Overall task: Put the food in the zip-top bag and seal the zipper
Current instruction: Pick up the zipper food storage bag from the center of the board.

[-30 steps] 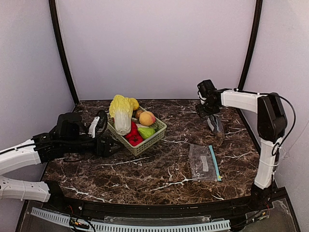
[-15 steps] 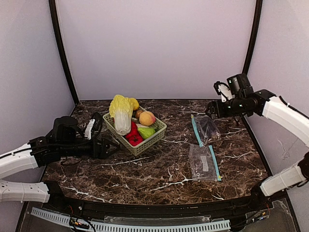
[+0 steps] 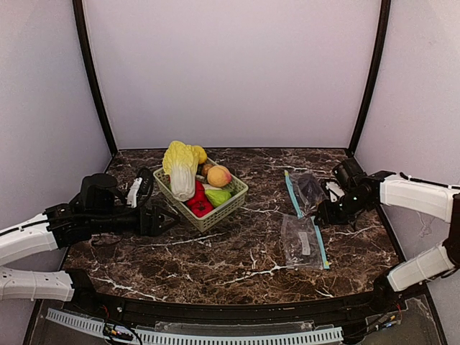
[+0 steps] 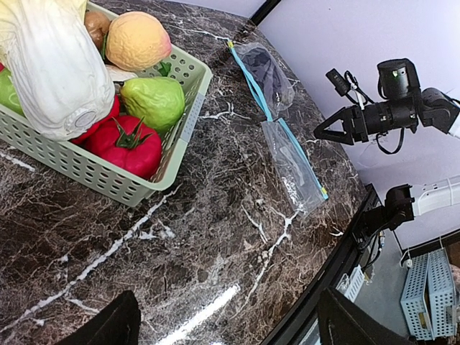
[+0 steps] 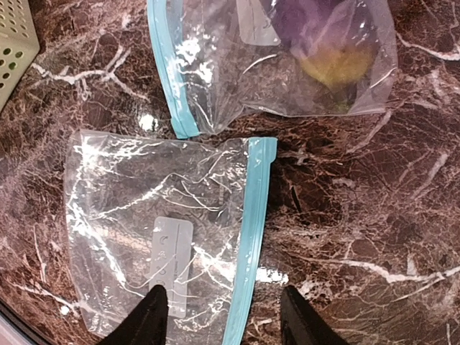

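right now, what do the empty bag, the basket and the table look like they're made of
Empty bag: thin clear plastic film, glossy; creases glint and the table shows through.
Basket: pale green moulded plastic, matte, with a regular hole grid.
Table: dark marble look, polished; light reflects, possibly laminate.

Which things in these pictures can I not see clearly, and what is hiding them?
- Right wrist view: the frame edge cuts off the far bag; whether its zipper is sealed cannot be told.
- Same view: wrinkled, shiny plastic blurs the yellowish piece beside the eggplant.
- Left wrist and top views: the cabbage and other produce cover the basket floor.
- The label on the near bag: any print is too small.
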Robot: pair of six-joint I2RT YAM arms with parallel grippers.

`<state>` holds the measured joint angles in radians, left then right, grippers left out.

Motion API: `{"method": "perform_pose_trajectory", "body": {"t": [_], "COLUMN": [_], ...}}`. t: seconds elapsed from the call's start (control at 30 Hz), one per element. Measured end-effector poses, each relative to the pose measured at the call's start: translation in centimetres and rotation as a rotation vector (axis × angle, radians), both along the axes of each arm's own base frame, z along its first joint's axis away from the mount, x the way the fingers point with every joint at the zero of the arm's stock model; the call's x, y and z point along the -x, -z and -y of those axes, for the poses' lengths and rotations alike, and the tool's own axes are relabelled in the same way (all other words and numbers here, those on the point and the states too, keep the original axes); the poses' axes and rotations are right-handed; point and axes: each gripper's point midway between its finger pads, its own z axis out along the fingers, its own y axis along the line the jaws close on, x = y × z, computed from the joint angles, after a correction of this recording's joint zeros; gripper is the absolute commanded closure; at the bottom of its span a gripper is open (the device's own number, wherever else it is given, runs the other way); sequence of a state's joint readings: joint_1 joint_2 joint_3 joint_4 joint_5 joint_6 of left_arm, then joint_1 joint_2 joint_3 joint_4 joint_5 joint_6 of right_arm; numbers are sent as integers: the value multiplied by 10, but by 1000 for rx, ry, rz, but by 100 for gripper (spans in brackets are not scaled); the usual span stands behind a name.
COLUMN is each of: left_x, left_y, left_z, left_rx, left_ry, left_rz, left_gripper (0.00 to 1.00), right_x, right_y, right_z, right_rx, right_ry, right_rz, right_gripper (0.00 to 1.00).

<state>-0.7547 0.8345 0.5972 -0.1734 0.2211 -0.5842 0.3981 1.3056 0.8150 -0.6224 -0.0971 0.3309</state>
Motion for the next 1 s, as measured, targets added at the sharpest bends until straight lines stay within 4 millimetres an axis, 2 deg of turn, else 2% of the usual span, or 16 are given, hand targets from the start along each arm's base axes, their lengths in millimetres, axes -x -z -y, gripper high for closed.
{"method": "perform_pose_trajectory", "body": {"t": [0.27, 0.37, 0.77, 0.9, 1.0], "left_x": [2, 1, 0, -1, -1], "left_y": [8, 9, 9, 10, 11], "left_z": [-1, -1, 1, 1, 1], "left_rx": [2, 5, 13, 13, 13], "left_ry": [-8, -11, -16, -18, -19], "left_rz": [-24, -29, -35, -41, -45], "left_gripper": [14, 14, 14, 14, 14], "right_x": [1, -3, -13, -15, -17], "right_y": [36, 43, 60, 62, 62], "right_z": [2, 2, 3, 3, 3], "right_rx": [-12, -12, -4, -6, -11], "right_ry": [23, 25, 39, 43, 44], "right_rz": [-85, -93, -101, -98, -93], "right_gripper": [66, 70, 76, 87, 100]}}
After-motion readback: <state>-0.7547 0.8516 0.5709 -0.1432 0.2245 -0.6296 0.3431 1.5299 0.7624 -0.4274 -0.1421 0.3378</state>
